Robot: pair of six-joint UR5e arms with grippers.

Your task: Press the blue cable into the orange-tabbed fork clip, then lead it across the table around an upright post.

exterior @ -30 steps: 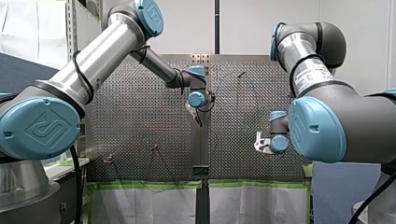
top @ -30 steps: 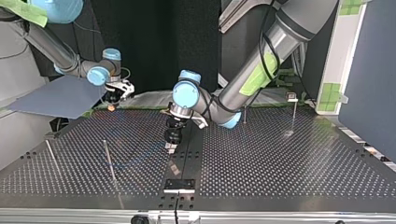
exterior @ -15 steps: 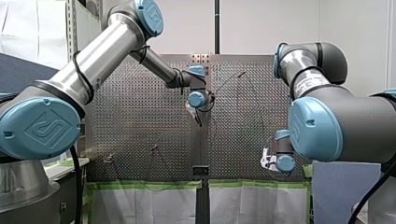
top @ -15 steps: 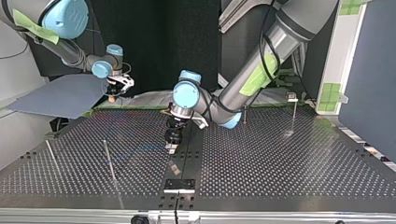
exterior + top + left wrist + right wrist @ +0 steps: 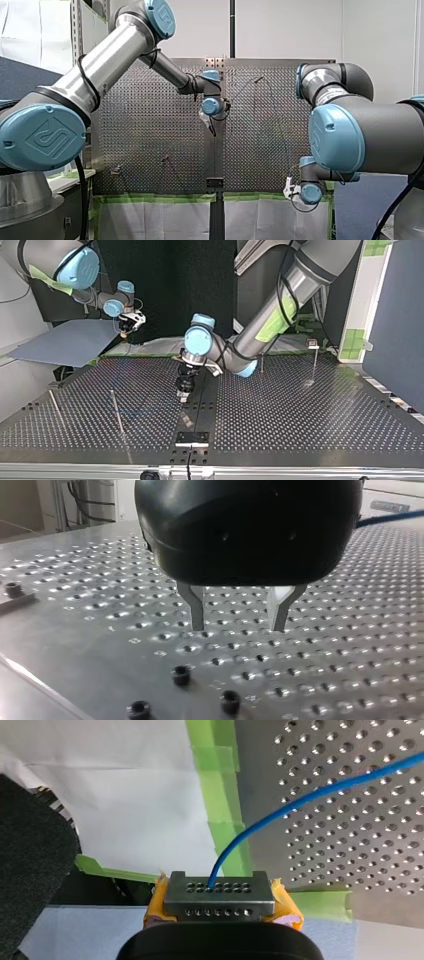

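My right gripper (image 5: 219,887) is shut on the blue cable (image 5: 310,795), which leaves between its yellow pads and runs out over the perforated table (image 5: 350,830). This gripper (image 5: 290,188) hangs past the table's near edge in the front view, and at the top view's back left (image 5: 128,329). My left gripper (image 5: 237,627) stands open just above the table with nothing between its metal fingers (image 5: 197,615); it is near the table's middle (image 5: 183,394). A stretch of blue cable (image 5: 390,516) lies behind it. Thin upright posts (image 5: 116,412) (image 5: 55,407) stand at the top view's left. I cannot make out an orange-tabbed clip.
A small clip on a stem (image 5: 313,345) and a short post (image 5: 261,364) stand at the top view's back right. A black plate (image 5: 191,438) is bolted at the front middle. Green tape (image 5: 220,800) and white cloth line the table's edge. A blue-grey sheet (image 5: 70,342) lies beyond it.
My right gripper has carried the blue cable toward the front view's near edge and off the table, sinking at the top view's back left. My left arm has stayed still.
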